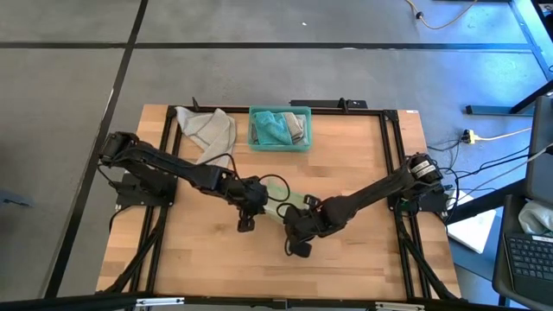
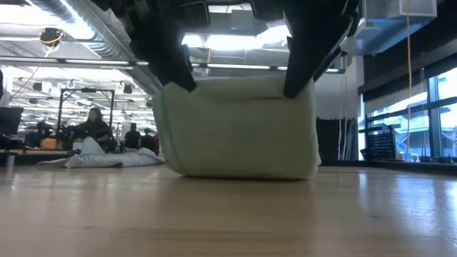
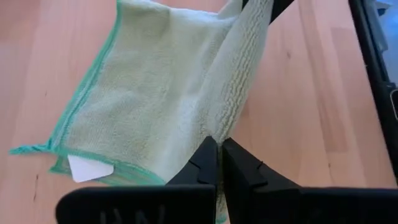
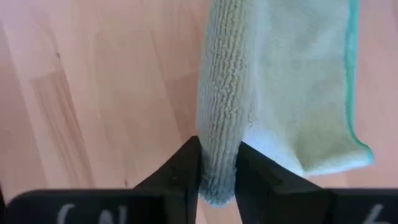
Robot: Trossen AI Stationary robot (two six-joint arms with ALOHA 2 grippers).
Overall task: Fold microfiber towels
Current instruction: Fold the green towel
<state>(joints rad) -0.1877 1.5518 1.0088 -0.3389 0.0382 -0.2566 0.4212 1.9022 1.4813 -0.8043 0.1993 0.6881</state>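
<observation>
Seen from the high view, the pale green towel (image 1: pixel 287 204) is being held at mid-table, in front of the teal bin (image 1: pixel 279 129), between the left gripper (image 1: pixel 257 200) and the right gripper (image 1: pixel 302 221); most of it is being hidden by the arms.

At table height, the towel (image 2: pixel 239 127) is hanging with its lower fold touching the wood, its long axis running from one gripper to the other.

Past the left wrist, the fingers (image 3: pixel 205 163) are being pressed shut on a towel edge (image 3: pixel 233 93).

Past the right wrist, the fingers (image 4: pixel 185 168) are clamping a thick fold (image 4: pixel 219 130).

Pale green towel (image 3: pixel 155 99) with teal edging and white tag (image 3: pixel 89 168); light wood table (image 1: pixel 363 250); teal bin (image 1: pixel 279 145).
</observation>
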